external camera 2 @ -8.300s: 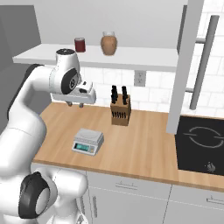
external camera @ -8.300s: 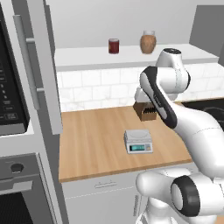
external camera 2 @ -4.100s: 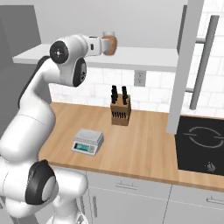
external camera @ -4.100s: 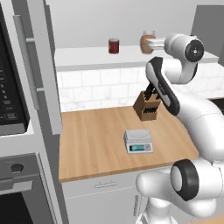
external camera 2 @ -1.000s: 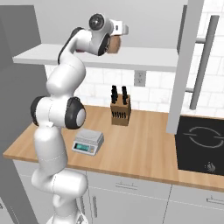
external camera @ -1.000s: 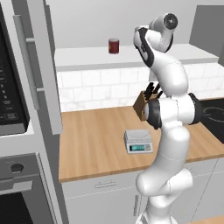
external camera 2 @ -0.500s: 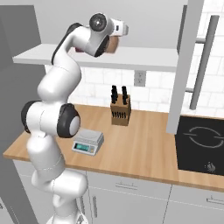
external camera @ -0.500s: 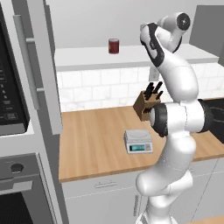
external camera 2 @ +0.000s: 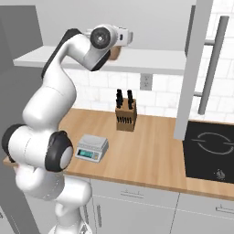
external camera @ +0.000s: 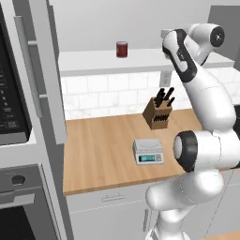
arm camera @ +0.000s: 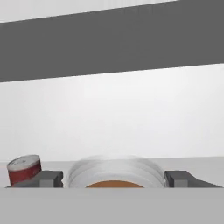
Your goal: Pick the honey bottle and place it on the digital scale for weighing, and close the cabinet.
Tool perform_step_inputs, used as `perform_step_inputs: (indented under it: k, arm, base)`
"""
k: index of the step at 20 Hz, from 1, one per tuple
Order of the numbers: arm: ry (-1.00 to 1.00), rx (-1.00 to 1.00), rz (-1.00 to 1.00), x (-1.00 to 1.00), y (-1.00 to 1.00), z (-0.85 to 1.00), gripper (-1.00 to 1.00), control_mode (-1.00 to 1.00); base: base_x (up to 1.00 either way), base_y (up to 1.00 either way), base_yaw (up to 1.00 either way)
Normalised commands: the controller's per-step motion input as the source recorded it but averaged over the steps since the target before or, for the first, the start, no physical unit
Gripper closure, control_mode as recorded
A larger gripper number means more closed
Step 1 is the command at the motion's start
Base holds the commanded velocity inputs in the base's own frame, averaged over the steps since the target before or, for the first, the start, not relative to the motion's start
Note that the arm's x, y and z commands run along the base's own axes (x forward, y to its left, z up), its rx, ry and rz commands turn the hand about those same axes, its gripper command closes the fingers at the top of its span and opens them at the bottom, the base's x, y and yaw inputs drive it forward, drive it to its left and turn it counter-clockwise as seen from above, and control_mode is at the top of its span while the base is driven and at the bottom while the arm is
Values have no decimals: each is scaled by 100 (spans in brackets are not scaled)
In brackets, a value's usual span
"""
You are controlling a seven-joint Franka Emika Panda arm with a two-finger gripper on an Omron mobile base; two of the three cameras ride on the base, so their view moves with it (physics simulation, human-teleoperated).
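The honey bottle (external camera 2: 114, 53) is held in my gripper at the white cabinet shelf (external camera 2: 151, 64), mostly hidden behind my hand. Its pale lid (arm camera: 114, 169) and a strip of amber body sit low between my fingertips (arm camera: 49, 178) in the hand view. My gripper (arm camera: 114, 178) is closed on the lid, one finger on each side. From the right base view the gripper (external camera 2: 122, 42) holds the bottle by its top. The digital scale (external camera: 148, 151) rests bare on the wooden counter. The cabinet's doors (external camera: 47, 70) (external camera 2: 194, 68) hang open.
A dark red jar (external camera: 122, 48) stands further left on the shelf and shows beside my left finger as the red jar (arm camera: 24, 169). A knife block (external camera: 159, 112) sits behind the scale. A cooktop (external camera 2: 212, 146) lies to the right, an oven (external camera: 18, 201) to the left.
The arm's upper joints have swung to the right in the left base view, and the hand has moved to the right too, with the honey bottle.
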Motion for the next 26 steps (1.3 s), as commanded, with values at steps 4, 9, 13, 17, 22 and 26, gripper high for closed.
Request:
perform_step_inputs:
  k: [4, 9, 13, 17, 22, 26]
  arm:
    - [4, 1, 2, -100, 0, 18, 100, -100]
    - [15, 0, 18, -100, 0, 4, 100, -100]
    - [3, 3, 44, -79, 31, -47, 100, -100]
    - [-17, 0, 54, -35, 51, -79, 100, -100]
    - [-9, 0, 43, -2, 28, -72, 100, -100]
    - [0, 0, 28, 6, 7, -61, 100, -100]
  base:
    - [0, 0, 0]
    - [0, 0, 0]
    - [0, 0, 0]
    - [0, 0, 0]
    - [0, 0, 0]
    - [0, 0, 0]
